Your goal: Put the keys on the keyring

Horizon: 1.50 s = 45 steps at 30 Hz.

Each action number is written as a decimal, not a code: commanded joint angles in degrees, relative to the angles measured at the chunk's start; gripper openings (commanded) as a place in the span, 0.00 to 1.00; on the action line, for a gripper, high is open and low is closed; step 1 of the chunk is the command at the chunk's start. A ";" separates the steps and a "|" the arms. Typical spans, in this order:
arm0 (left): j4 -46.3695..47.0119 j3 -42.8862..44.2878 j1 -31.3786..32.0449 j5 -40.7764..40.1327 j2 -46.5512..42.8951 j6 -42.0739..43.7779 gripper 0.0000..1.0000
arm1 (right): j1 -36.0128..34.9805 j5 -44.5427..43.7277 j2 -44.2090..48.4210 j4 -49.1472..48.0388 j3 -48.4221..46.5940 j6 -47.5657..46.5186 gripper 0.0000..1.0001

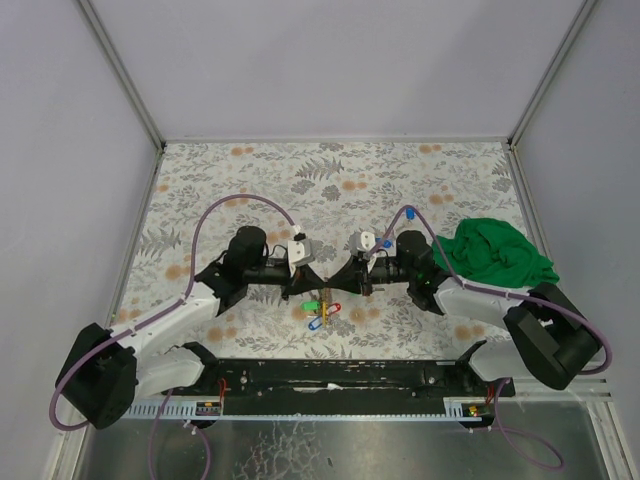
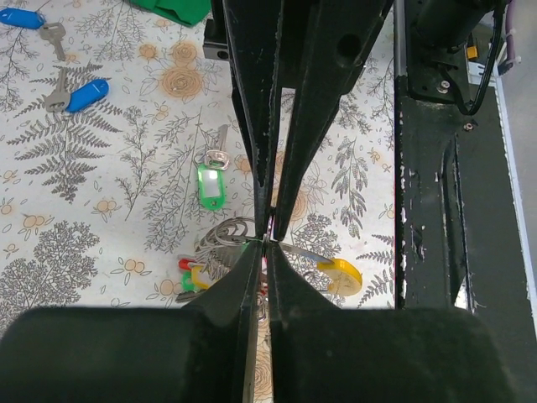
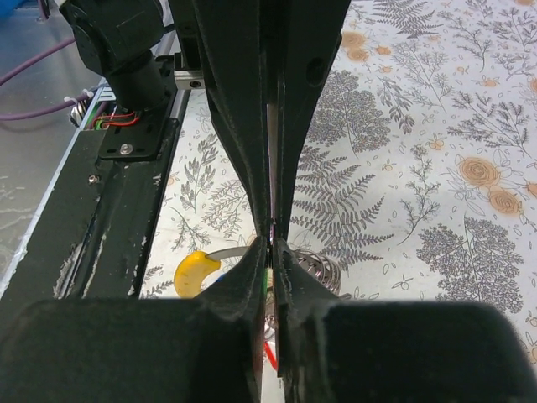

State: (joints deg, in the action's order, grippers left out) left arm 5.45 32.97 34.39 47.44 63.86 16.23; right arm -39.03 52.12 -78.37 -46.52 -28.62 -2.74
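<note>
The keyring (image 2: 220,237) is held above the floral table as coiled grey wire. Red, green and yellow tags are bunched at its left, and a yellow-tagged key (image 2: 340,275) reaches out to its right. My left gripper (image 2: 267,243) is shut, its tips pinching the ring's wire. My right gripper (image 3: 273,242) comes in from the opposite side, its jaws almost together on the same spot. In the top view both grippers (image 1: 322,282) (image 1: 340,282) meet tip to tip above the key cluster (image 1: 320,306). A green-tagged key (image 2: 210,185) and two blue-tagged keys (image 2: 84,94) (image 2: 21,17) lie loose.
A crumpled green cloth (image 1: 495,252) sits at the table's right side. The black base rail (image 1: 330,378) runs along the near edge, close in front of the key cluster. Grey walls enclose the table.
</note>
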 commanded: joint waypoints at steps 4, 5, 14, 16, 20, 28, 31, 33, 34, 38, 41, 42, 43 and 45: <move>4.73 -1.72 -0.11 -4.55 -2.45 -1.30 0.00 | -0.39 -4.17 8.82 6.98 0.00 -1.28 0.30; 4.66 -1.88 -0.11 -4.93 -2.76 -1.25 0.00 | -0.43 -5.91 10.92 9.75 -0.14 -1.31 0.31; 9.13 -4.37 -0.14 -7.08 -4.65 -2.93 0.00 | -0.44 -29.82 22.39 34.37 -1.30 5.85 0.35; 10.26 -4.74 -0.09 -7.52 -4.55 -3.43 0.00 | -0.44 -32.49 22.72 38.73 -1.79 7.37 0.35; 11.90 -5.24 -0.14 -8.74 -4.38 -4.70 0.00 | -0.42 -38.69 21.13 45.41 -2.75 10.88 0.35; 15.89 -7.35 -0.09 -12.67 -5.55 -7.62 0.00 | -0.44 -48.33 14.01 48.34 -2.38 15.57 0.33; 18.53 -8.27 -0.13 -13.97 -4.98 -9.05 0.00 | -0.39 -50.41 11.12 46.34 -3.09 17.69 0.32; 20.20 -8.68 -0.22 -14.19 -4.51 -9.96 0.00 | -0.43 -50.72 8.79 45.88 -4.47 18.81 0.32; 20.81 -8.82 -0.22 -14.24 -4.15 -10.33 0.00 | -0.43 -50.84 7.53 45.95 -5.43 19.48 0.32; 22.35 -9.05 -0.22 -14.86 -3.23 -11.14 0.00 | -0.44 -51.75 3.15 48.09 -9.56 21.11 0.29; 23.79 -9.46 -0.20 -15.03 -2.73 -11.65 0.00 | -0.39 -50.91 1.48 48.88 -11.07 22.21 0.27; 24.34 -9.65 -0.20 -15.01 -2.58 -11.77 0.00 | -0.43 -50.75 1.09 48.89 -11.47 22.52 0.26; 24.70 -9.78 -0.20 -15.00 -2.47 -11.88 0.00 | -0.39 -50.84 0.58 49.21 -11.84 22.76 0.26; 24.87 -9.75 -0.25 -14.94 -2.18 -11.96 0.00 | -0.44 -51.09 -1.04 50.60 -13.25 23.26 0.26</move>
State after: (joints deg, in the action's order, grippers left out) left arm 23.44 23.73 34.44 33.15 61.25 5.34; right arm -39.27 2.37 -77.52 1.85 -38.22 18.17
